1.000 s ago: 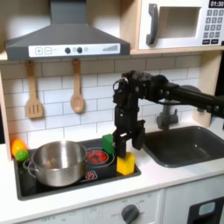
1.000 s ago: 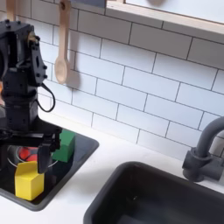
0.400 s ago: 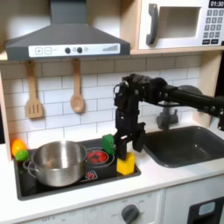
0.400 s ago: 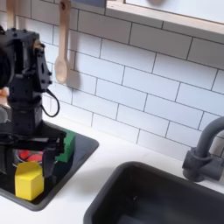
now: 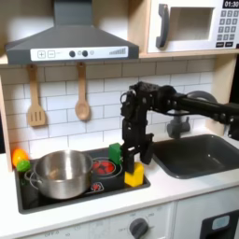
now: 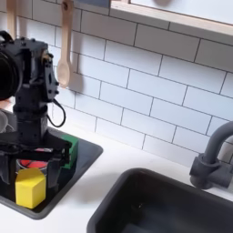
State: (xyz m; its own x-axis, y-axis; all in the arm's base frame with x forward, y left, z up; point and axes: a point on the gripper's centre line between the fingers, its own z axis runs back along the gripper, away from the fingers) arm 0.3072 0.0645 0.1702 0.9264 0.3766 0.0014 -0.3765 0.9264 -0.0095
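Observation:
My gripper [image 5: 133, 158] hangs open over the right part of the black toy stove [image 5: 56, 200], fingers pointing down. Between its fingers a yellow block [image 5: 134, 175] stands on the stove's front right corner; the fingertips are level with the block's sides. In the second exterior view the gripper [image 6: 35, 155] sits right over the yellow block [image 6: 30, 189], with the block between its fingers. A green block [image 6: 68, 151] lies behind it, and in the first exterior view this green block [image 5: 115, 152] shows to the gripper's left.
A steel pot [image 5: 61, 173] fills the stove's left half, with a yellow-green toy [image 5: 20, 160] behind it. The dark sink [image 5: 201, 154] and faucet [image 5: 177, 121] lie to the first exterior view's right. A spatula [image 5: 35, 98] and wooden spoon [image 5: 82, 93] hang on the tiled wall.
The gripper has shifted toward the second exterior view's right and dropped slightly, ending with its fingers around the yellow block. The blocks and pot have not moved.

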